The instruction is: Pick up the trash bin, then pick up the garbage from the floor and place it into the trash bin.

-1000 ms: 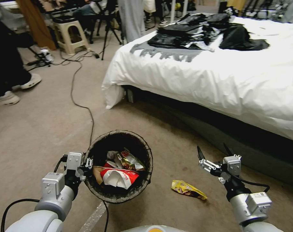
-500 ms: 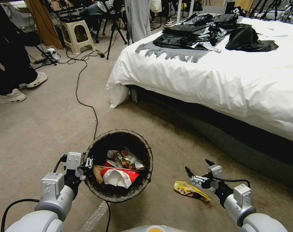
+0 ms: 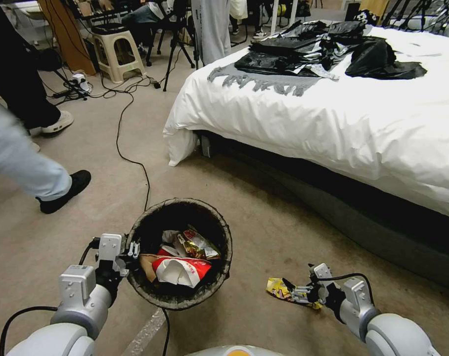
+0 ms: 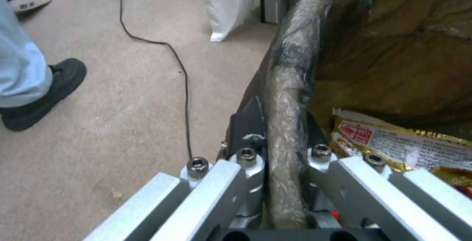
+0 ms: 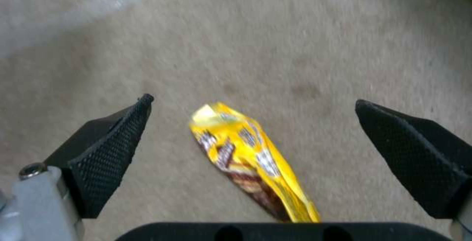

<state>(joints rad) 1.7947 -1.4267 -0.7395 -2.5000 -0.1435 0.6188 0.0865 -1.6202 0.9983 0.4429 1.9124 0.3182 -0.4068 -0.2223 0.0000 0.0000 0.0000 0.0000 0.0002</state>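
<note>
The trash bin (image 3: pixel 223 232), round with a dark bag folded over its rim, hangs low in front of me. My left gripper (image 3: pixel 133 250) is shut on its near-left rim; in the left wrist view the left gripper (image 4: pixel 278 130) clamps the bag-wrapped rim (image 4: pixel 290 49). Inside the bin lie a crumpled red-and-white cup (image 3: pixel 180 269) and a snack wrapper (image 3: pixel 197 244). One piece of garbage, a yellow wrapper (image 3: pixel 278 288), lies on the carpet to the bin's right. My right gripper (image 3: pixel 297 292) is open low over it. In the right wrist view the yellow wrapper (image 5: pixel 246 156) lies between the right gripper's (image 5: pixel 252 101) spread fingers.
A bed with white sheets (image 3: pixel 333 123) and dark bags on top fills the right side, its dark base close behind the wrapper. A black cable (image 3: pixel 135 168) runs across the carpet to the bin. A person's leg and black shoe (image 3: pixel 61 190) stand at the left. A stool (image 3: pixel 115 54) is far back.
My right gripper has dropped and reached down to the yellow wrapper. A person's leg has stepped in at the left. The bin and left gripper stay put.
</note>
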